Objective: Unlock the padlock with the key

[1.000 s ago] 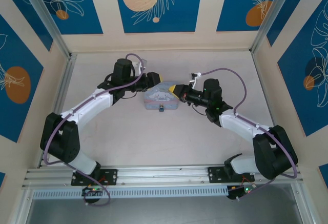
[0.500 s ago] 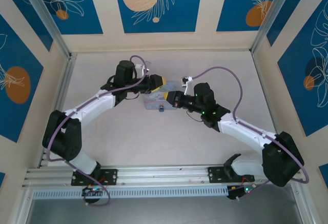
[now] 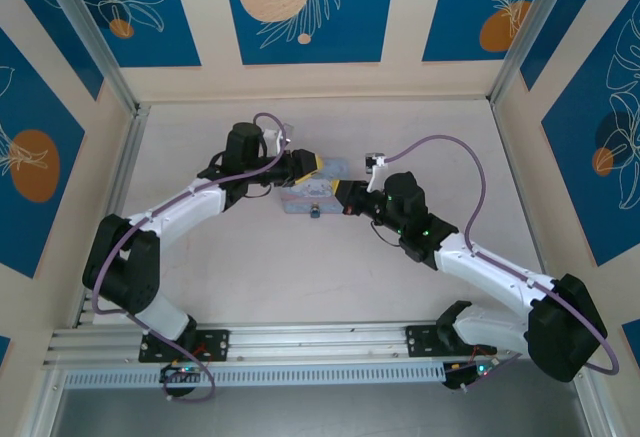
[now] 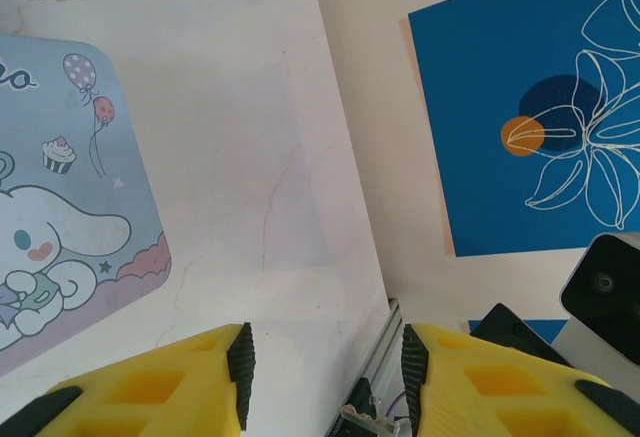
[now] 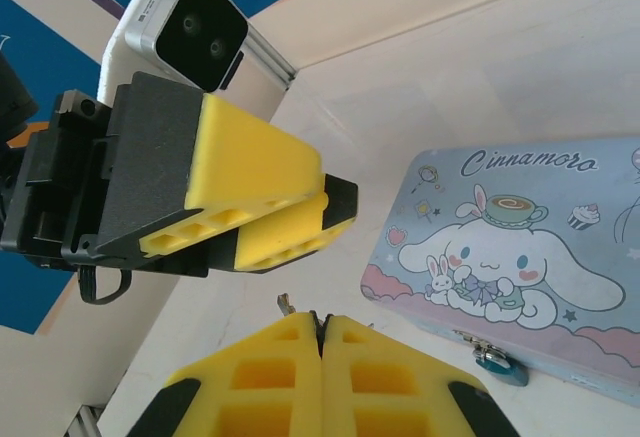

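**Operator:** What sits nearest my right pincer?

**Describer:** Your right pincer has its two yellow fingers pressed together. A thin grey sliver, the key, pokes out just left of the tips. As far as the wrist view shows, it is pinched there.

**Operator:** And the padlock?

**Describer:** The padlock lies ahead of those tips and to their right, apart from them. It is a tiny dark blue block hanging from a silver clasp on the front wall of the tin box, low against the table. The box is pale blue, with a white long-eared cartoon character on its lid.

**Operator:** Where is my left pincer?

**Describer:** Your left pincer hovers just beyond your right one, above its tips and slightly to their left. Seen from above, it sits at the far edge of the box, while your right pincer sits at the box's right end. Its fingers stand apart, with bare table and a bit of the metal frame showing between them. The box lid lies ahead of its left finger.

**Operator:** Anything farther off?

**Describer:** Past its right finger, a cream wall carries a blue panel with an orange disc and white leaf outlines.
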Motion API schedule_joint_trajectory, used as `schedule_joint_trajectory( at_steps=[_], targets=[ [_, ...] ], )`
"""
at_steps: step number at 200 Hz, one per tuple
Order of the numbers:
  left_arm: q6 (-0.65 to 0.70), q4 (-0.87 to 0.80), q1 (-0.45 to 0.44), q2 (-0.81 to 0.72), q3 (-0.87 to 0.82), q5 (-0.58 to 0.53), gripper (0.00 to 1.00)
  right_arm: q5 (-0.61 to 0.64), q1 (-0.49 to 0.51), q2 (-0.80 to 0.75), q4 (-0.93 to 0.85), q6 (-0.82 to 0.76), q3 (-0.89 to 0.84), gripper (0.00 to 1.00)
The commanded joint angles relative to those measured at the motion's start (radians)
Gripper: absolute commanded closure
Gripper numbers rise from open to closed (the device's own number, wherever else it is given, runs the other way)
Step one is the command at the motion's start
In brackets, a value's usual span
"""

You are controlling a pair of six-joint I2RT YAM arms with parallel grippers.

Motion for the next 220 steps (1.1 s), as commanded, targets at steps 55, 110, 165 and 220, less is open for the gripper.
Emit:
schedule_joint_trajectory(
  at_steps=[55,110,165,220],
  targets=[
    [-0.048,0.120,-0.017,-0.018,-0.051,0.025,0.58,-0.046,-0.069,0.026,-0.009,0.120,0.009,1.00],
    [-0.113,0.210,-0.033,-0.009,-0.085,-0.026,0.60,-0.189,-0.128,0.110,0.087,0.316,0.017,1.00],
    [-0.118,0.221,-0.052,0.017,-0.089,-0.048,0.62,-0.248,-0.157,0.159,0.188,0.432,-0.014,1.00],
    [-0.123,0.237,-0.066,0.039,-0.087,-0.060,0.67,-0.259,-0.160,0.175,0.207,0.454,-0.016,1.00]
  ],
)
